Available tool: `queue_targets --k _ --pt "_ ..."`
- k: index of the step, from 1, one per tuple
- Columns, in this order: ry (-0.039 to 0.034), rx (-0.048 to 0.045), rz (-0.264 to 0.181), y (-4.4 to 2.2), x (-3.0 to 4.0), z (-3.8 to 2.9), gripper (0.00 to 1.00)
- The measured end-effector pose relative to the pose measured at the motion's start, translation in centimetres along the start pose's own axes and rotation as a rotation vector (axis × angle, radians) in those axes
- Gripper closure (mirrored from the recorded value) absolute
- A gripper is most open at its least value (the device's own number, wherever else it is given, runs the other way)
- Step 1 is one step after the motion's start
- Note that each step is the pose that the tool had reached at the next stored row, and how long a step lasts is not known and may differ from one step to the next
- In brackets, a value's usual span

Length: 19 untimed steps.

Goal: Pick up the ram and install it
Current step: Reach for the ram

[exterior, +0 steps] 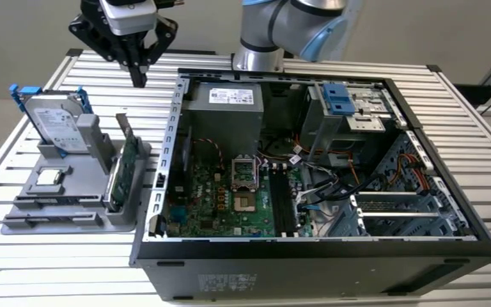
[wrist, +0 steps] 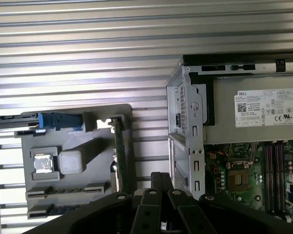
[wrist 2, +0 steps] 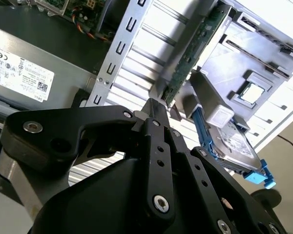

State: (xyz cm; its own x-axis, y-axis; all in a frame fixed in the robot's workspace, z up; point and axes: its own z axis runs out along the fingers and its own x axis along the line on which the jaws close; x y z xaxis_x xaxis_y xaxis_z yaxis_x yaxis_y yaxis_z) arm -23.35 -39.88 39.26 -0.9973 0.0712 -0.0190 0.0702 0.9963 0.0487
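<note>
Trouble I foresee: my gripper [exterior: 138, 79], clenched on nothing, hangs offset from the ram [exterior: 119, 179], so descending could clip the case [exterior: 176, 128].

Ribbed silver slats for the counter [exterior: 75, 70], flat grey for the holder [exterior: 49, 217], silver with blue rails [exterior: 23, 89] for the hard drive [exterior: 58, 125]. Dark green for the ram [wrist: 119, 156]. Black for the pincer [exterior: 138, 80] and the case [exterior: 314, 268], green for the motherboard [exterior: 220, 204].
</note>
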Motion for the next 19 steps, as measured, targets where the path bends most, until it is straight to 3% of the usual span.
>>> queue_targets --k 19 --pt "-0.0001 -0.0001 0.000 -0.13 1.81 -0.04 1.00"
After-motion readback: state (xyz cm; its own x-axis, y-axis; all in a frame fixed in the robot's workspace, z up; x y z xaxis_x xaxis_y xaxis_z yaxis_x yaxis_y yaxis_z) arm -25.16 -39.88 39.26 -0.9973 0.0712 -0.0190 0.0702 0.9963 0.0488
